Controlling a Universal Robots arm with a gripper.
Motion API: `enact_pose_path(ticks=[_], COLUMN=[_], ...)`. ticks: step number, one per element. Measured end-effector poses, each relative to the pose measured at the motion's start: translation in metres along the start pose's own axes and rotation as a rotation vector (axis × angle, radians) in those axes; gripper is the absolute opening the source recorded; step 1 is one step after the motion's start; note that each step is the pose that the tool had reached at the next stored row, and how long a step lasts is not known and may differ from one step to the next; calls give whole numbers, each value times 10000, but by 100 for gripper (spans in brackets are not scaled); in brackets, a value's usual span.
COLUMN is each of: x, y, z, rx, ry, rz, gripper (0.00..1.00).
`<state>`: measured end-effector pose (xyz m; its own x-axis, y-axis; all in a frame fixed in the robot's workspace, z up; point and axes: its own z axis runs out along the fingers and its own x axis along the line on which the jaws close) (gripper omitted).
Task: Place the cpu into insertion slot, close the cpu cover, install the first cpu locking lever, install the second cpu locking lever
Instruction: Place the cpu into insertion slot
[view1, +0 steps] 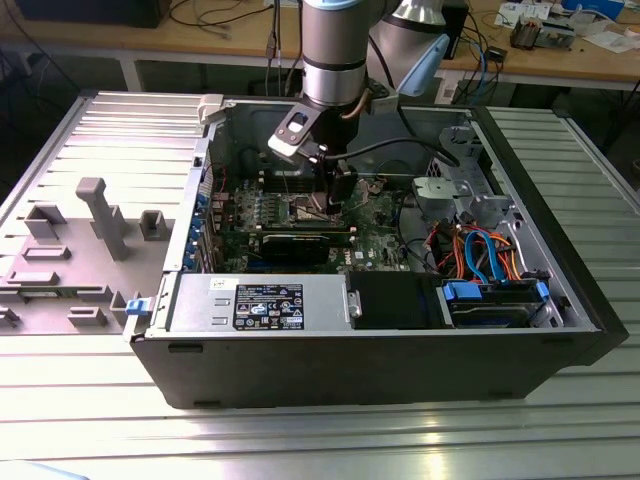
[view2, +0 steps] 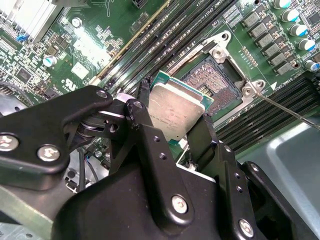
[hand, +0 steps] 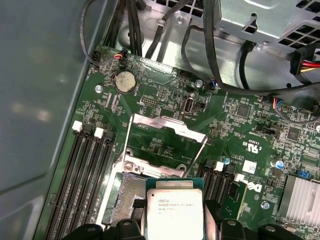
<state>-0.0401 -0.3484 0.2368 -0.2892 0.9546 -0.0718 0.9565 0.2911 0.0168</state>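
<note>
My gripper (view2: 175, 127) is shut on the cpu (view2: 176, 111), a flat square chip with a dull silver top, pinched at two opposite edges by black fingers (view2: 201, 134). The chip hangs tilted over one side of the insertion slot (view2: 216, 81), whose open pin field and silver rim show just beyond it. In the first wrist view the cpu (hand: 174, 210) covers part of the insertion slot (hand: 127, 192). The cpu cover (hand: 167, 127) stands swung open behind the socket, with a thin wire lever (hand: 199, 150) raised beside it. In the exterior view the gripper (view1: 337, 195) reaches down into the open computer case.
Long black memory slots (hand: 87, 175) flank the socket on both sides. A finned heat sink (hand: 300, 197), a coin battery (hand: 125, 81) and black cable bundles (hand: 210, 50) sit nearby. A black graphics card (view1: 300, 243), power supply (view1: 255, 305) and case walls (view1: 190, 220) enclose the board.
</note>
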Motion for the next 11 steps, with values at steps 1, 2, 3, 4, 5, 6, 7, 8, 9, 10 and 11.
enact_pose_path(ticks=[1, 2, 3, 4, 5, 6, 7, 8, 9, 10, 11], x=[0, 0, 0, 0, 0, 0, 0, 0, 0, 0, 0], y=[0, 0, 0, 0, 0, 0, 0, 0, 0, 0, 0], z=[0, 0, 1, 1, 1, 2, 2, 2, 3, 3, 4], rx=[2, 5, 8, 11, 14, 18, 23, 27, 29, 33, 37], ry=[-6, -11, -20, -26, -33, -45, -57, -65, -71, -80, -88], rz=[9, 18, 33, 43, 54, 73, 90, 102, 112, 130, 144], gripper=[55, 55, 55, 55, 55, 55, 55, 55, 55, 55, 55])
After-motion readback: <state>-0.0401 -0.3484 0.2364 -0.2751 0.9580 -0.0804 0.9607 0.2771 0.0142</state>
